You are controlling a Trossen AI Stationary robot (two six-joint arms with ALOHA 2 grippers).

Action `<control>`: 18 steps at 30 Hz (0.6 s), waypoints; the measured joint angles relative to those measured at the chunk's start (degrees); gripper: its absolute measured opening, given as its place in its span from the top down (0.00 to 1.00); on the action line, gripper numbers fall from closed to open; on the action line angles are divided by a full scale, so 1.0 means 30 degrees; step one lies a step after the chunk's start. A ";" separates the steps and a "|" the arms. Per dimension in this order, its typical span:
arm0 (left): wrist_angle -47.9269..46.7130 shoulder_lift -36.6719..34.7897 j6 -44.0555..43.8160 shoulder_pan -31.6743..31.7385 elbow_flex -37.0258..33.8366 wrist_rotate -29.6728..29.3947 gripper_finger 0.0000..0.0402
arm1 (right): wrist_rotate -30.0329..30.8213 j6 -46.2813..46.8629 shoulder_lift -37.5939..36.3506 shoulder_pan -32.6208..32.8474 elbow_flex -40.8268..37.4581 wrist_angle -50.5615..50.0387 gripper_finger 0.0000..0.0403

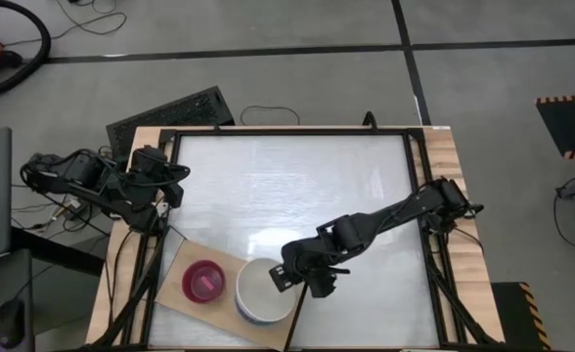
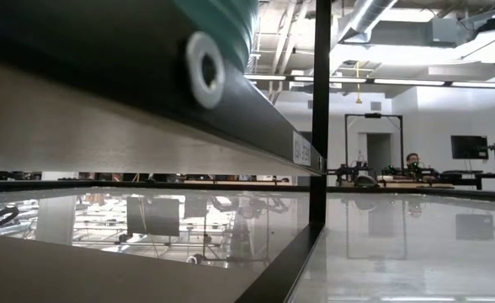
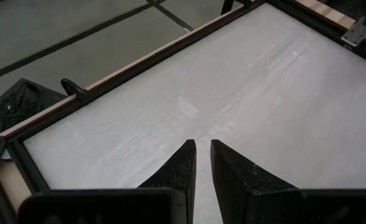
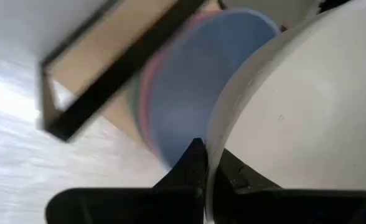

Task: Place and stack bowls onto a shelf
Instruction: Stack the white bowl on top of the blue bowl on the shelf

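A cream white bowl (image 1: 265,291) is over a stack of bowls on the light-wood shelf (image 1: 175,295) at the table's near left. My right gripper (image 1: 286,277) is shut on its rim. In the right wrist view a slate blue bowl (image 4: 189,81) and a pink rim (image 4: 147,87) show below the white bowl (image 4: 295,112). Whether the white bowl rests on them, I cannot tell. A magenta bowl (image 1: 204,282) stands on the shelf to the stack's left. My left gripper (image 3: 201,146) waits shut and empty over the table's far left corner. My right gripper pinches the white bowl's rim (image 4: 215,134) on the side facing the table's right, one finger inside the bowl and one outside. The fingers slant down from the right. The bowl's mouth faces up, over the blue bowl.
The shelf stands askew across the table's black frame (image 1: 170,196) at the near left corner. A teal bowl (image 2: 231,17) shows above the frame bar in the low view. A dark textured platform lies beyond the far left corner.
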 joint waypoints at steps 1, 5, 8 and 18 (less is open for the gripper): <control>0.0000 -0.0001 0.0013 0.0000 0.0007 -0.0001 0.92 | -0.0187 0.0015 0.0016 -0.0096 -0.0019 -0.0272 0.94; -0.0010 -0.0007 0.0013 0.0000 0.0000 -0.0094 0.91 | -0.0441 0.0022 0.0168 -0.0311 -0.0020 -0.0467 0.94; -0.0029 -0.0007 0.0021 0.0000 0.0000 -0.0364 0.92 | -0.0591 0.0051 0.0550 -0.0536 -0.0029 -0.0773 0.94; -0.0175 -0.0015 0.0021 0.0000 0.0000 -0.0408 0.91 | -0.0435 -0.0451 0.1286 -0.0587 -0.0029 -0.0785 0.94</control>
